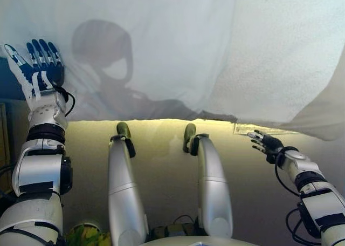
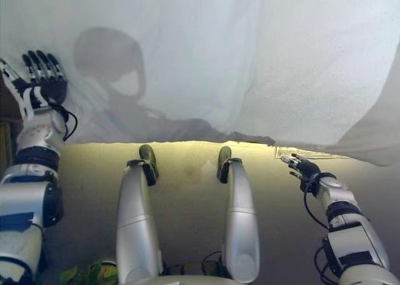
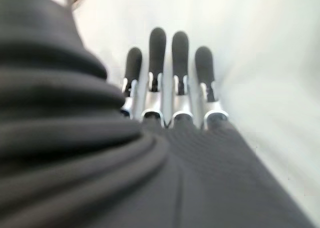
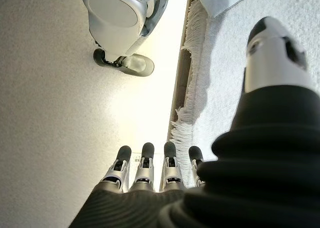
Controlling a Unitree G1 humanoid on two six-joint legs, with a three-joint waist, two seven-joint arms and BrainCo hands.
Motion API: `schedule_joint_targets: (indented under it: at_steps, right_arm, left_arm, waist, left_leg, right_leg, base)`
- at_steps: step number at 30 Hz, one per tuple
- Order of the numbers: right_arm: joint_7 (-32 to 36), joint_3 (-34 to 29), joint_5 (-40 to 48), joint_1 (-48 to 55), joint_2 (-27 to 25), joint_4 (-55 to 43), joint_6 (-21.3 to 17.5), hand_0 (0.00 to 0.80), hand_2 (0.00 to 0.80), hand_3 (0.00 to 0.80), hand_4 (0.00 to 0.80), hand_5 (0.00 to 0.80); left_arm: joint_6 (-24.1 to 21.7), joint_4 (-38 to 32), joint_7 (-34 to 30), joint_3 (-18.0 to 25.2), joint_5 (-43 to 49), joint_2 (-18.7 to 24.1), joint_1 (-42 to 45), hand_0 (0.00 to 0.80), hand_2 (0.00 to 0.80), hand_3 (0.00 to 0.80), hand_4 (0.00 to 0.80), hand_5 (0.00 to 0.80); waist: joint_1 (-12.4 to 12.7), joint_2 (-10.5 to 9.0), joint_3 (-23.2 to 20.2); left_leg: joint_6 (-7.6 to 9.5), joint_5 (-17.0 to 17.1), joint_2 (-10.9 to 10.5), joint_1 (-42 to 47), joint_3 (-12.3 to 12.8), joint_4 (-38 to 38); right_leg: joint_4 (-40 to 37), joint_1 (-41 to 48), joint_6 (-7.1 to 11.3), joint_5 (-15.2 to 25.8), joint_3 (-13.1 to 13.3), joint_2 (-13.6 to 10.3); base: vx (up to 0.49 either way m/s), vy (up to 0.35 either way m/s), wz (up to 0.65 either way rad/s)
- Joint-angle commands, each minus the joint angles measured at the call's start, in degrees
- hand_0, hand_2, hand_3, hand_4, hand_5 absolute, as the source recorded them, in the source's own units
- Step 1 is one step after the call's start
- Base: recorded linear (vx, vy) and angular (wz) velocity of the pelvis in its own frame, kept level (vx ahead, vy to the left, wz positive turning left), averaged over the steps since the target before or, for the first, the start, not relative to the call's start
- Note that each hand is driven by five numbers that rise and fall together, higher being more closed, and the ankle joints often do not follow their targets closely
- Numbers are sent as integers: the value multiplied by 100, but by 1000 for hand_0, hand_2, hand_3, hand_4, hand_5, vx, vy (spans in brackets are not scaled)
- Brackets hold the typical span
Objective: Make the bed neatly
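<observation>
Left hand (image 1: 38, 68): at 9 o'clock in the head views, fingers straight and spread, lying flat against the pale sheet (image 1: 161, 46), gripping nothing; its wrist view confirms extended fingers (image 3: 157, 53) resting on smooth white cloth. Right hand (image 1: 267, 142): at 4 o'clock, low beside the bed's near edge, fingers relaxed and extended, empty, hovering over the floor (image 1: 161, 165) just short of the hanging cloth. Sheet: covers the upper half of the head views from 9 to 1 o'clock, smooth, draped over the near edge. Textured white blanket (image 1: 285, 46): occupies 1 to 3 o'clock, overlapped by the sheet along a diagonal seam, with 1 loose fold sagging off the edge at 3 o'clock. Progress, as judged: the left portion appears flattened and lying evenly; the right portion looks unfinished, since the blanket hangs crooked and its corner droops, so pulling it straight and smoothing it probably remain. View differences: only the right wrist view shows the blanket's fringed border (image 4: 192, 63) running along the bed edge, plus the gap between that border and the floor; only the head views show both hands together; the left wrist view shows little beyond cloth and fingers.
</observation>
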Motion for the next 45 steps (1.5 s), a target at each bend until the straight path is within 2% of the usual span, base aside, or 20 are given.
schedule_joint_targets:
  at_steps: [1,7,15,22,28,34,42,45]
  right_arm:
    - [-108,-237,180,206,-383,134,-102,0,0,0,0,0]
    - [-127,-323,282,235,-373,119,-188,0,0,0,0,0]
    - [-133,-474,349,264,-347,85,-262,0,0,0,0,0]
    - [-83,-591,362,357,-402,237,-397,0,0,0,0,0]
    - [22,-682,354,422,-390,398,-528,0,0,0,0,0]
    - [97,-803,311,534,-296,465,-647,0,0,0,0,0]
    - [185,-923,257,870,56,538,-750,0,0,0,0,0]
    - [217,-972,219,1097,275,495,-757,0,0,0,0,0]
  left_arm:
    - [135,308,-62,298,-142,-25,227,0,0,0,0,0]
    - [452,399,-226,431,-142,22,451,0,0,0,0,0]
    - [1094,433,-456,638,-142,-207,1266,0,0,0,0,0]
    - [1205,402,-554,787,-142,-281,1779,0,0,0,0,0]
    - [1350,570,-569,960,-142,-162,1964,0,0,0,0,0]
    - [1471,600,-570,1054,-138,-280,2381,0,0,0,0,0]
    - [1600,799,-835,1149,1109,-768,3075,0,0,0,0,0]
    - [1573,846,-1133,1089,1985,-1018,3425,0,0,0,0,0]
  waist:
    - [122,-144,-32]
    - [223,-195,-32]
    - [368,-102,-32]
    - [457,-3,-32]
    - [516,55,-32]
    - [553,162,-34]
    - [580,254,-210]
    - [585,282,-343]
  left_leg:
    - [484,-467,-458,104,324,-43]
    - [465,-468,-468,72,257,-65]
    - [444,-458,-519,195,269,-209]
    - [436,-412,-530,255,279,-283]
    - [422,-395,-530,330,288,-289]
    - [400,-389,-514,672,384,-397]
    - [336,-321,-531,1523,627,-870]
    - [295,-244,-558,1920,727,-1188]
  right_leg:
    - [-229,-101,-260,555,-421,220]
    - [-265,-83,-218,585,-509,186]
    - [-382,39,-223,566,-584,105]
    - [-351,79,-257,505,-624,43]
    - [-306,157,-272,451,-670,-7]
    - [-356,451,-285,366,-706,-28]
    - [-786,1206,-220,334,-829,-87]
    - [-1095,1594,-186,370,-888,-133]
  base:
    - [-52,-43,9]
    - [-33,-50,6]
    - [-22,-44,9]
    - [-30,-16,7]
    - [-21,-42,8]
    - [-7,-41,8]
    - [29,-45,7]
    - [58,-46,4]
